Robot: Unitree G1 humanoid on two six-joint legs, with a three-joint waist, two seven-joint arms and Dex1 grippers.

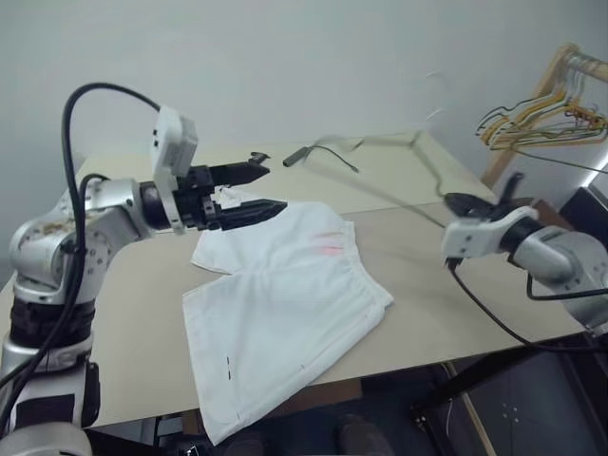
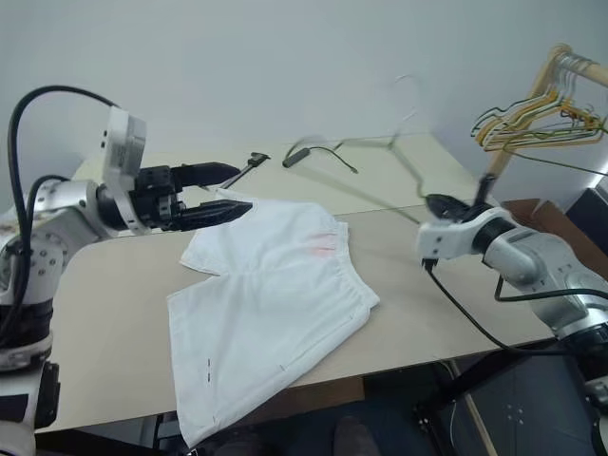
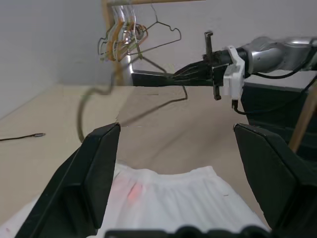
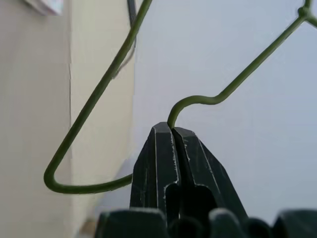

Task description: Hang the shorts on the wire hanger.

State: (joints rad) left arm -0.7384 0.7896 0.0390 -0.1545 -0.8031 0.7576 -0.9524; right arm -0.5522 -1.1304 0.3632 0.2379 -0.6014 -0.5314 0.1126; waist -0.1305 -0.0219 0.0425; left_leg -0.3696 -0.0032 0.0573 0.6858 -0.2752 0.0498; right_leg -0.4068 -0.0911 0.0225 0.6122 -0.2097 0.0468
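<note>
Shorts (image 1: 285, 304) lie flat on the table (image 1: 123, 313), not yet hung. My right gripper (image 4: 172, 130) pinches the hanger (image 4: 99, 91) aloft beside them; my left gripper (image 1: 249, 188) hovers partly open, empty, left of the waistband.

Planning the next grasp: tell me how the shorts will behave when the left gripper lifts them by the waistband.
The shorts lie flat and creased on the table, so they will probably droop limply. Thin cloth, likely light. The open left gripper hovers left of the gathered waistband, which may bunch and give a thicker hold than the legs.
</note>
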